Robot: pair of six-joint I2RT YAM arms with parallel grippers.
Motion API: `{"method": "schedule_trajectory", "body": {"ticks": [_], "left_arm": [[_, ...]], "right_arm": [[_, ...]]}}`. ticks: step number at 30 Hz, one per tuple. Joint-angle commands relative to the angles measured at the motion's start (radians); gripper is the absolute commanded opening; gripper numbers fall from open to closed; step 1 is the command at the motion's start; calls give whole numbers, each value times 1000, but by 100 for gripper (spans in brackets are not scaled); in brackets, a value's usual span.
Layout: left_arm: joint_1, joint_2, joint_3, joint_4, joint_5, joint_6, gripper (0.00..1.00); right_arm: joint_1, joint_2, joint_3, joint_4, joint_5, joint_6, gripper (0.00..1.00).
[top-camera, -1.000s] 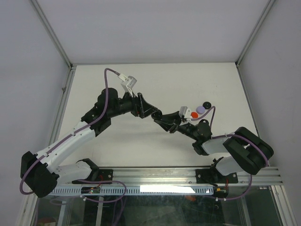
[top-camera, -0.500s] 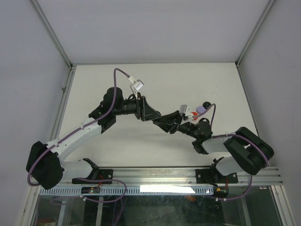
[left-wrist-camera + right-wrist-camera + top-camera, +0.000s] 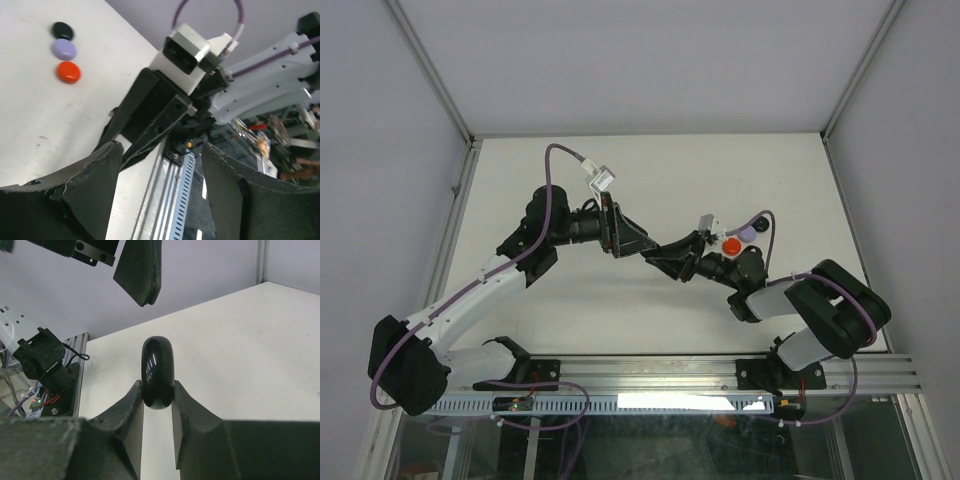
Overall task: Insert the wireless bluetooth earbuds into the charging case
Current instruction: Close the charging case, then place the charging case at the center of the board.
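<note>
Your right gripper (image 3: 157,387) pinches a shiny black case (image 3: 158,365), standing tall on its edge, mid frame. Your left gripper (image 3: 161,150) is open and holds nothing. It hangs near the case, toward the upper left. I cannot spot any earbuds.

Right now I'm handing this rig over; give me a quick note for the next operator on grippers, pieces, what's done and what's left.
Left gripper: open, empty, facing the right one in mid-air.
Right gripper: shut on a glossy black oval piece, lifted off the table.
On the table: black case, lavender case and red case in a row, clear of both grippers.
Done: the black piece is in hand.
Left: no earbuds can be made out; none shown seated in a case.
</note>
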Motion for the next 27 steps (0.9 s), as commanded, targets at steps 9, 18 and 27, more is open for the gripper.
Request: {"method": "schedule_trajectory", "body": {"ticks": [9, 18, 27], "left_arm": [[75, -210, 50, -478, -694, 238, 83], [87, -316, 18, -562, -1005, 345, 99], [130, -381, -29, -564, -1059, 357, 99]], "right_arm": [[-91, -199, 51, -467, 120, 120, 0], [-198, -462, 91, -1125, 263, 143, 0], [-379, -562, 64, -1471, 325, 227, 0]]}}
